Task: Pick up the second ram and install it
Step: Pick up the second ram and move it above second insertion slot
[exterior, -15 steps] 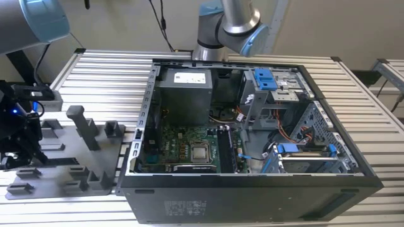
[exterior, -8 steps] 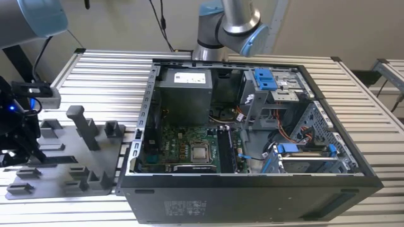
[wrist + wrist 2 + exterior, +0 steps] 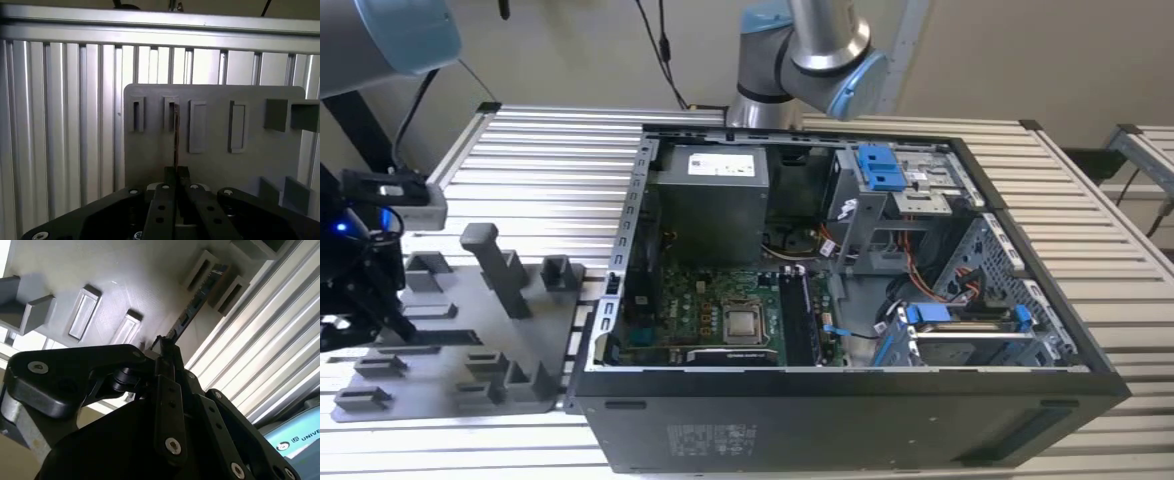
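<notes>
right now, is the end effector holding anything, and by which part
The ram: the end effector looks shut across its thin edge, pinching both flat faces. The ram's far end is in the air, clear of the fixture slots.

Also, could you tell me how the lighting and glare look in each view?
First wrist view: table slats glare white, gripper dark in front. Second wrist view: strong glare on the slats, grey fixture plate brightly lit. Exterior view: even light, computer case interior shadowed.
</notes>
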### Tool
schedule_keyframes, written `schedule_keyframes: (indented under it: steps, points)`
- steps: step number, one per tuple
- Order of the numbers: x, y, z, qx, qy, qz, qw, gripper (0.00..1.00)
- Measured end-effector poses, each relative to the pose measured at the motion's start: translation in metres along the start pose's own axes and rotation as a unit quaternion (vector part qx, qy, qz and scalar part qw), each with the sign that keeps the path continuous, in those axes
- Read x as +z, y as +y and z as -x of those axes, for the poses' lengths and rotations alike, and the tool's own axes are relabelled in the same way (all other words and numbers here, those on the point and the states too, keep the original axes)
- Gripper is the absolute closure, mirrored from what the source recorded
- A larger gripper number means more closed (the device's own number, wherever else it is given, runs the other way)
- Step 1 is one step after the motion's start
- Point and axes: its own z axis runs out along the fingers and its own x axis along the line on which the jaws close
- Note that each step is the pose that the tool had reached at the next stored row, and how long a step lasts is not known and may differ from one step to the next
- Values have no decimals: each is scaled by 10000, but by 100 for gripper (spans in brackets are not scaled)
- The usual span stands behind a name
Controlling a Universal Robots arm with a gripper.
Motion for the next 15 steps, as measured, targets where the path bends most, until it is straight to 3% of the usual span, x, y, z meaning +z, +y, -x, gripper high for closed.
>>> schedule_keyframes:
  steps: [15]
  points:
    - [-197,5,5,56,0,-2,10000,86]
